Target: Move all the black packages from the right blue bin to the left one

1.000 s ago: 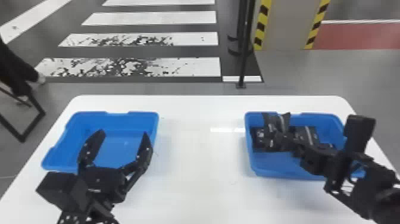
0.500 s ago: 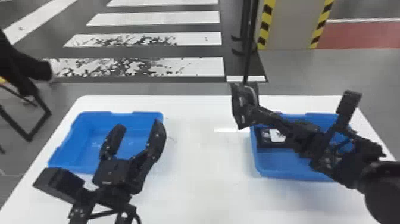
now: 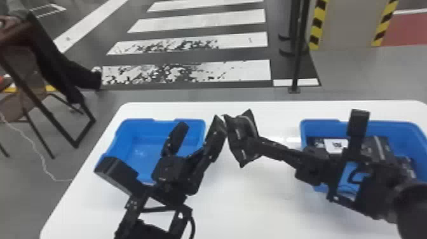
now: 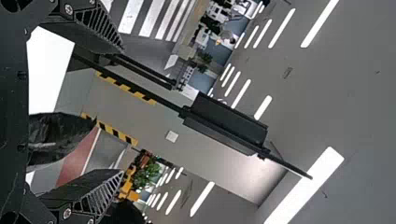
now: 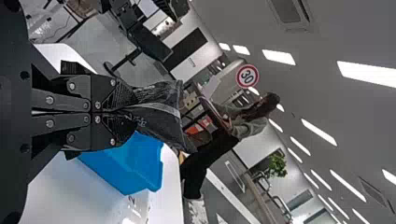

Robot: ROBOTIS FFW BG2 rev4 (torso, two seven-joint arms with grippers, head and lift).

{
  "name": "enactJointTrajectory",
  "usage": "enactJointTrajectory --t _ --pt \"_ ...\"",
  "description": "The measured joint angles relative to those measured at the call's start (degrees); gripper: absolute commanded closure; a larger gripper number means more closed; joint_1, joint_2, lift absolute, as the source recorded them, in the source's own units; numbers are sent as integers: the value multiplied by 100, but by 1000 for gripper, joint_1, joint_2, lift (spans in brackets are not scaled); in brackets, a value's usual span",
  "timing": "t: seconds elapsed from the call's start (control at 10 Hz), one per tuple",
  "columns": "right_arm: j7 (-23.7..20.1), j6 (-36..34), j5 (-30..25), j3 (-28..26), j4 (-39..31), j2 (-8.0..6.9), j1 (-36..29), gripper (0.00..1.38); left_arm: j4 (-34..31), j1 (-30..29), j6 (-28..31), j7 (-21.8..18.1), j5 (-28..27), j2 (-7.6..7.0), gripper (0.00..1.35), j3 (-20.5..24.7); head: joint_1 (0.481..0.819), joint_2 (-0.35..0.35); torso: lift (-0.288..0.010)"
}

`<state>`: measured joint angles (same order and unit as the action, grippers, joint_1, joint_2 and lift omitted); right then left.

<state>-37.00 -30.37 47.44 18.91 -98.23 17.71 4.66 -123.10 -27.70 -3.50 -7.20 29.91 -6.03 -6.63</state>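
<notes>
In the head view my right gripper (image 3: pixel 254 144) is over the middle of the table, shut on a black package (image 3: pixel 238 133). The right wrist view shows that gripper (image 5: pixel 116 112) pinching the package (image 5: pixel 161 114). Just left of it, my left gripper (image 3: pixel 198 124) stands open in front of the left blue bin (image 3: pixel 133 127), its right finger close to the package. The left wrist view has this gripper (image 4: pixel 119 112) with its fingers apart and a black package (image 4: pixel 58 137) beyond the gap. More black packages (image 3: pixel 375 146) lie in the right blue bin (image 3: pixel 413 127), partly behind the right arm.
The white table (image 3: pixel 260 203) carries both bins, set well apart. A black post (image 3: pixel 297 63) stands on the floor behind the table. At the far left is a chair (image 3: pixel 31 98) with a seated person.
The right gripper has lifted its package out of the right bin and carried it left to beside the left gripper. The left gripper has shifted right. The head view has turned left somewhat.
</notes>
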Motion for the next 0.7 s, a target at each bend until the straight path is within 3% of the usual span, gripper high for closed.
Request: enactJointTrajectory --t 0.7 --pt "10 13 295 671 32 47 308 1167 -2 107 660 -106 -86 -37 139 -43 695 241 -140"
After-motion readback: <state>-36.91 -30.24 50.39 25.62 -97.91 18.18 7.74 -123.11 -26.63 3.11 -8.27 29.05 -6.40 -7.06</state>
